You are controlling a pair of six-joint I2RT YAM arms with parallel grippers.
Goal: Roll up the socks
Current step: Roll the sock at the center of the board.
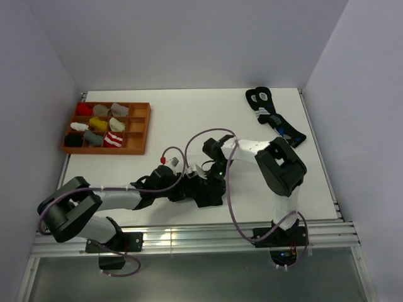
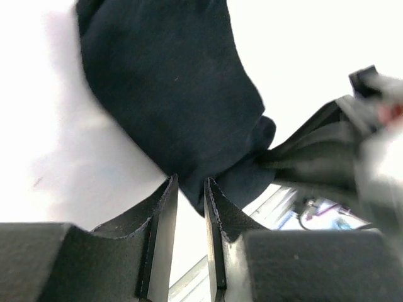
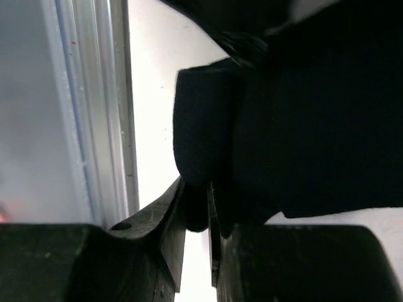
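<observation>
The white bench point(image 1: 189, 119) carried the black sock point(image 2: 170, 82) near its front edge, where the two arms hid most of it from above. The right claw point(image 3: 195, 184) was nipped onto a folded edge of it. The left claw point(image 2: 189, 182) stood slightly parted at the sock's hem; whether it touched was hard to tell.

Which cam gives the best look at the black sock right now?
Left wrist: the black sock fills the upper frame, outline clear against the table. Right wrist shows only a dark fold up close, pinched in the right gripper. Top external: mostly hidden beneath the arms.
</observation>
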